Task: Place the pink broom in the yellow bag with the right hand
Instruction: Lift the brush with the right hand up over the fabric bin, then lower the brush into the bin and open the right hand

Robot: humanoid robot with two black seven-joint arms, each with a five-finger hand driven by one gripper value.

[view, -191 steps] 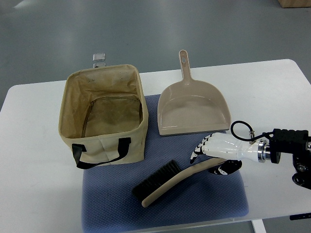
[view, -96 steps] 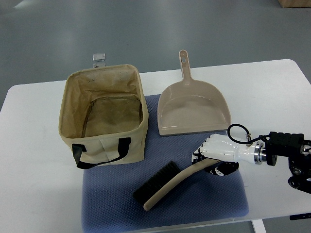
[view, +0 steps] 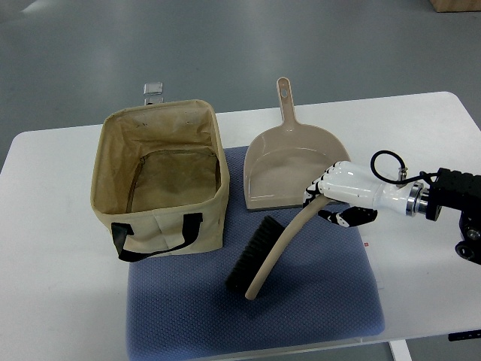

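the right hand (view: 340,197) has its fingers (view: 316,189) closed around the handle end of the broom (view: 276,252), holding it up at that end while the brush end hangs low over the blue mat (view: 331,308). whether the bristles touch the mat or hang just clear of it cannot be told from this steep view.

the broom's long axis runs on a diagonal, from the hand at the upper right down to the brush head at the lower left. the yellow bag (view: 159,180) stands to the left of the hand, open mouth up, with the brush head already the nearer end to it and the dustpan (view: 293,173) lying just behind the hand. so the coming move likely turns on carrying the broom leftward and raising it enough that the low brush end clears the bag's near right wall, then letting it go in bristles first. the right hand is the only one in view; no left arm shows.

the broom reads more beige than pink here: a slim curved handle in a pale tan, ending in a block of dark, almost black bristles. it looks light and stiff, though gripped at one end it may swing.
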